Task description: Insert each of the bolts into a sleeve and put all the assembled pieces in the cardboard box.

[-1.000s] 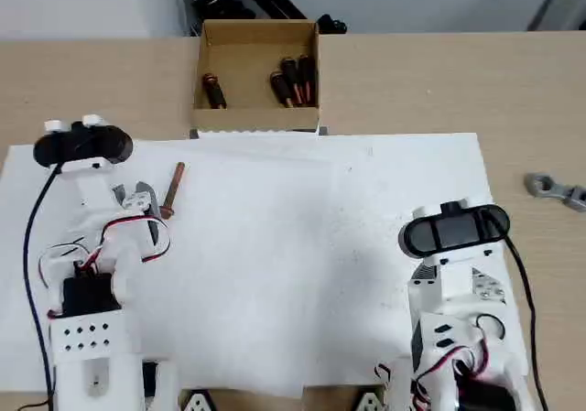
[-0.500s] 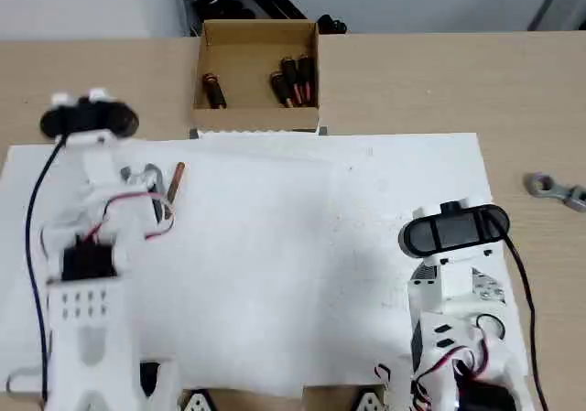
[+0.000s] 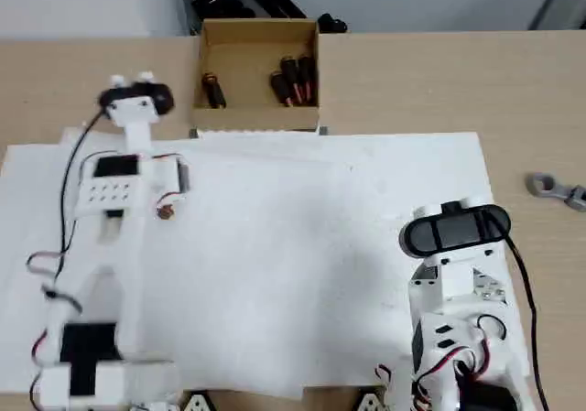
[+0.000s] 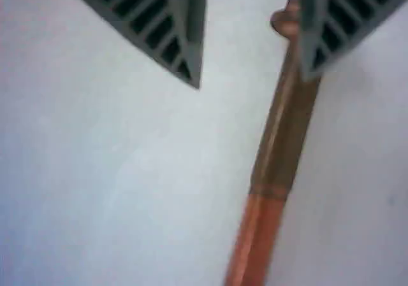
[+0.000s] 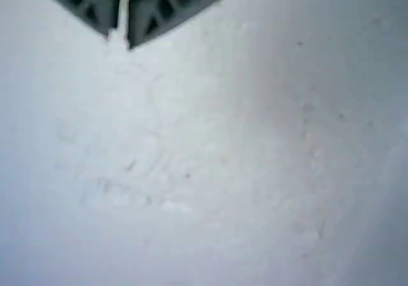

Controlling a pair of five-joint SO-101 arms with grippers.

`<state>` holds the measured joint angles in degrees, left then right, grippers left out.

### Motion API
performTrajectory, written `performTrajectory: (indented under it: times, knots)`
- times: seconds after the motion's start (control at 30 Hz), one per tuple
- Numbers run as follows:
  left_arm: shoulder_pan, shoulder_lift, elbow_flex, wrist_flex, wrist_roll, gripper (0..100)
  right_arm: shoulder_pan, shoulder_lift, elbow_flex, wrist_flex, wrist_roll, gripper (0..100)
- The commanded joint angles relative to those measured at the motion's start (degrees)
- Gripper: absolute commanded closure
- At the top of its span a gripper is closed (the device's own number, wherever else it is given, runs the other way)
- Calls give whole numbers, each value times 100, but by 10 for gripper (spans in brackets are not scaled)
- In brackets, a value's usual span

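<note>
Left gripper (image 4: 252,79) is wide open with nothing clamped. One finger (image 4: 319,25) sits right over the head end of the copper bolt (image 4: 280,146), the other is off to the side, so the bolt lies between them on the white sheet (image 3: 320,246). Can't tell if that finger actually touches it. Just past that gripper is the cardboard box (image 3: 256,118) with assembled pieces (image 3: 295,80) in it. Right gripper (image 5: 121,34) is far from the bolt, fingertips pinched together on nothing, low over the sheet.
</note>
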<state>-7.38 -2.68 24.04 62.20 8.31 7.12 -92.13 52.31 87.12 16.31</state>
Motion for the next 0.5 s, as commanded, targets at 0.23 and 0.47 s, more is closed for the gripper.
performTrajectory:
  times: [0.23,0.47]
  knots:
    - [-237,141,-585,255,-158,902,75,-22,-26,-127,-53,993]
    - [-255,870,-514,-202,-316,902,75,-4,-26,-127,-53,993]
